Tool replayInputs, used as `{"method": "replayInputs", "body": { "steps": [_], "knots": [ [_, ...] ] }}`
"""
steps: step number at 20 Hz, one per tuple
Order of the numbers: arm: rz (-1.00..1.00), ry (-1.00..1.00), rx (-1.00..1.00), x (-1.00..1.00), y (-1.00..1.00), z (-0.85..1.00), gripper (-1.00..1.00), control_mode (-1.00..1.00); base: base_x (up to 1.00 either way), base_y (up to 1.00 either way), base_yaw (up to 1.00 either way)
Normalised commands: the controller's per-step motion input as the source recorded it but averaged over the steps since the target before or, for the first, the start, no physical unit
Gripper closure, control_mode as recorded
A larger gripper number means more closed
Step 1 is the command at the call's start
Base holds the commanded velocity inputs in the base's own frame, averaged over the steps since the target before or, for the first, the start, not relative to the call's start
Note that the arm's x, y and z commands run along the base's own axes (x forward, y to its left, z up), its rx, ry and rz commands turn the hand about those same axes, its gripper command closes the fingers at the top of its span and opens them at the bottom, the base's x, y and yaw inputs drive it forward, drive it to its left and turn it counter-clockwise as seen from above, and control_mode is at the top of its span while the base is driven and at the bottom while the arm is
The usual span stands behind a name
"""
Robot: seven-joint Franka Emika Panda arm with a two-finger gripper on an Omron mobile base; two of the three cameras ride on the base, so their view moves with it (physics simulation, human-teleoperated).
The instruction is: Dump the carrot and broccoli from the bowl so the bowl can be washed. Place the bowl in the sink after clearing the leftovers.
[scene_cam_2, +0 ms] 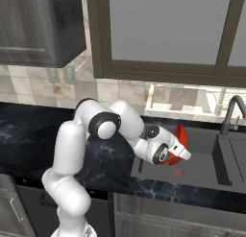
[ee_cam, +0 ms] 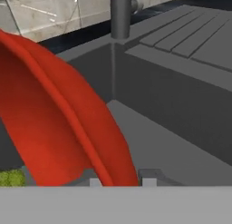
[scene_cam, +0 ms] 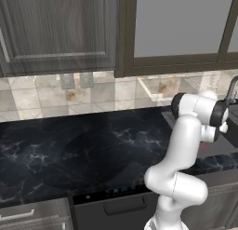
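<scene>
Tipping the bowl on edge above the sink, I have the gripper clamped on its rim so leftovers slide out, with broccoli green beneath it.

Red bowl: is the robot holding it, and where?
Yes. The pincer grips the bowl by its rim, holding it tipped on edge over the sink.
</scene>
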Motion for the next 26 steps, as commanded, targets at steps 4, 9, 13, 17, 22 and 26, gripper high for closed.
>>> {"method": "replayInputs", "body": {
  "steps": [4,9,13,17,22,26],
  "knots": [
    [0.0,0.03,0.18,0.07,-0.68,0.03,1.0,-1.0,0.0,0.0,0.0],
    [-0.05,0.1,0.23,0.0,-0.82,-0.11,1.0,-1.0,0.0,0.0,0.0],
    [-0.26,0.13,0.17,-0.01,-1.0,-0.22,1.0,-1.0,0.0,0.0,0.0],
    [-0.26,0.06,0.12,-0.01,-0.81,0.0,1.0,-1.0,0.0,0.0,0.0],
    [-0.02,0.01,0.01,0.0,0.01,-0.03,1.0,-1.0,0.0,0.0,0.0],
    [-0.05,0.01,0.07,0.0,0.4,-0.25,1.0,-1.0,0.0,0.0,0.0]
  ]
}}
